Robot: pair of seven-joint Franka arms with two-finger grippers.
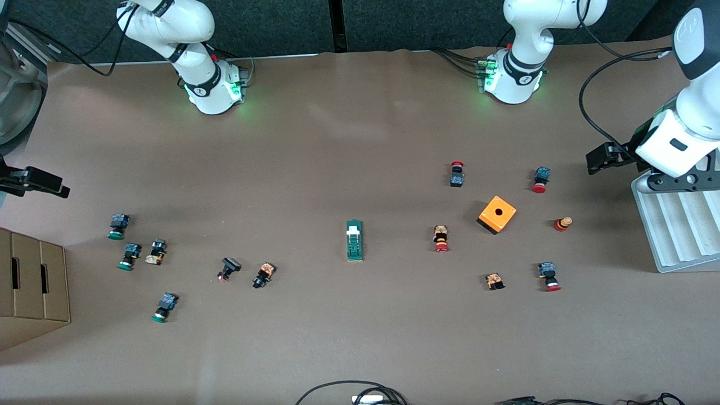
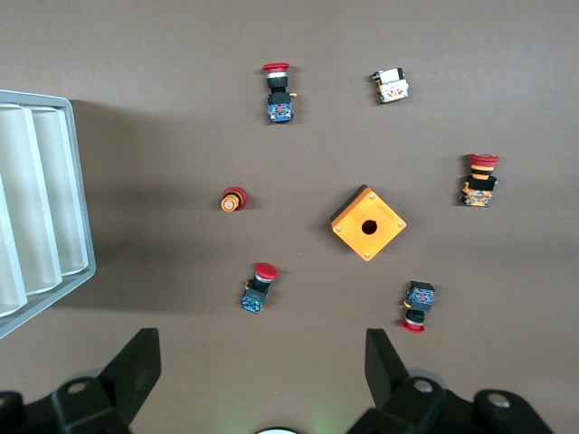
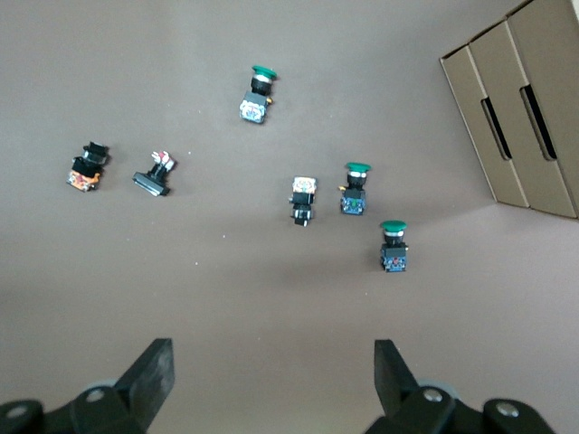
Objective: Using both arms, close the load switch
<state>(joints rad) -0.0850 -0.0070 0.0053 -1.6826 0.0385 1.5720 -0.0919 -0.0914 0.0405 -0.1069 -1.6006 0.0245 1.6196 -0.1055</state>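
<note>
Load switch, a narrow dark-green block with its white piece at the end toward the robots' bases, lay flat near the middle of the brown table, untouched and well apart from both grippers. The left gripper hung with its fingers spread wide and nothing between them, above the table beside the grey ribbed tray at the left arm's end. Below it lay red-capped push-buttons around an orange cube with a hole in its top. The right gripper was likewise spread and empty, over the right arm's end of the table, with green-capped push-buttons under it and a cardboard box at the table's edge.
</note>
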